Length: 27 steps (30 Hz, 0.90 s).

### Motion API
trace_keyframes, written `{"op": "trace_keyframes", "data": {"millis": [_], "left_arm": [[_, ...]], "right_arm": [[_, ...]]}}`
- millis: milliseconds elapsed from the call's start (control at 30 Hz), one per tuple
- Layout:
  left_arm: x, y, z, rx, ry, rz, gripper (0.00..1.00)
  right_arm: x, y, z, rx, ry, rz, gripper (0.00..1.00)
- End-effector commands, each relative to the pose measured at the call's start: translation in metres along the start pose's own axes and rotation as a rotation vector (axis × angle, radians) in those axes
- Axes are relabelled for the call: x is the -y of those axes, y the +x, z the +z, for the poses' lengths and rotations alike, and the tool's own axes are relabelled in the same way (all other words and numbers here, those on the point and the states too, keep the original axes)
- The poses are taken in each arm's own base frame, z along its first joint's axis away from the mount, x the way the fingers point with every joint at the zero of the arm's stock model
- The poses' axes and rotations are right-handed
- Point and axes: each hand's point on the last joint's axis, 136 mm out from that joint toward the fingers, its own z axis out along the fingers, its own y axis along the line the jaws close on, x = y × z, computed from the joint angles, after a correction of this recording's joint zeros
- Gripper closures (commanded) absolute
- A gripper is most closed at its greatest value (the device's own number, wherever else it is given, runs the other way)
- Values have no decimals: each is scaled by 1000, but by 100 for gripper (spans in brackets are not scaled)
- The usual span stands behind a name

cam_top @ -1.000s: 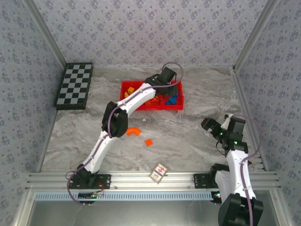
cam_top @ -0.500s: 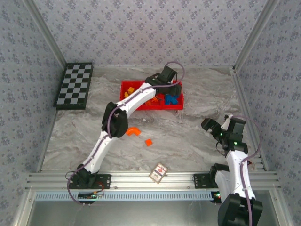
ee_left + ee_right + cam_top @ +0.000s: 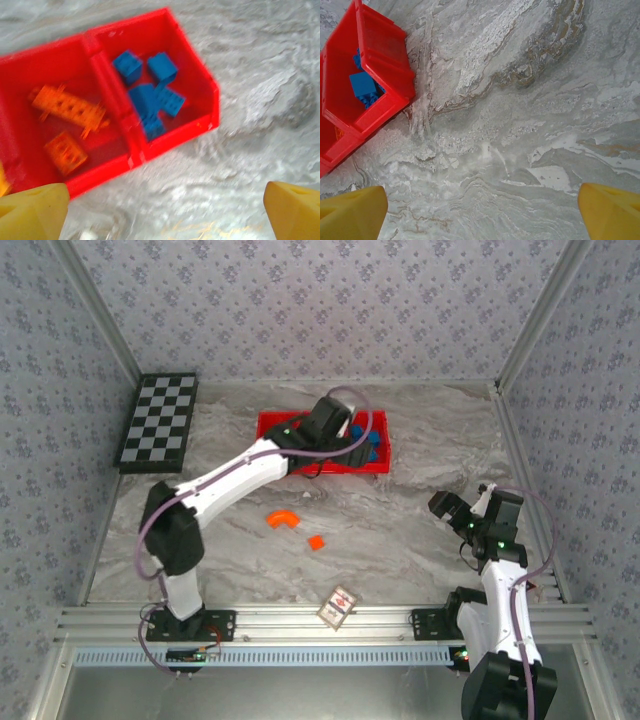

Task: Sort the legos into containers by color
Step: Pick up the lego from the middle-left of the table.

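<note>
The left gripper (image 3: pixel 162 212) hangs spread and empty over the red tray (image 3: pixel 197 55), at its right end, where the blue legos (image 3: pixel 150 100) gather. Orange legos (image 3: pixel 67 107) sit in the middle compartment. Nearer us on the table (image 3: pixel 400 540), a curved orange lego (image 3: pixel 283 520) and a small orange lego (image 3: pixel 316 542) wait. The right gripper (image 3: pixel 480 215) hovers wide open, holding nothing.

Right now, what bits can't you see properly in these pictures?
- Top view: the left arm covers the middle of the red tray, hiding the legos there.
- Left wrist view: the orange legos are blurred, and the left edge cuts off the tray's far compartment.
- Right wrist view: the tray wall hides part of the blue legos, and the left edge cuts off the tray.
- Top view: the card is too small to read.
</note>
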Motion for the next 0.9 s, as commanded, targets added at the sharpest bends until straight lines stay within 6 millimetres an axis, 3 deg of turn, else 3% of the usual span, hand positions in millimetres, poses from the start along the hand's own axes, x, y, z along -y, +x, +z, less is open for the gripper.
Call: {"op": "trace_keyframes", "data": {"millis": [0, 167, 467, 700, 867], "left_arm": [[-29, 32, -4, -10, -81, -86, 0], [-37, 83, -19, -86, -91, -72, 0], [-31, 172, -32, -393, -84, 193, 0], [-22, 209, -22, -578, -24, 316, 1], [-14, 223, -6, -685, -13, 393, 8]], "right_arm": [[-1, -2, -1, 13, -9, 0, 0], [0, -2, 0, 15, -8, 5, 0], [0, -2, 1, 15, -9, 9, 0], [1, -1, 1, 12, -8, 11, 0], [1, -1, 1, 10, -6, 7, 0]]}}
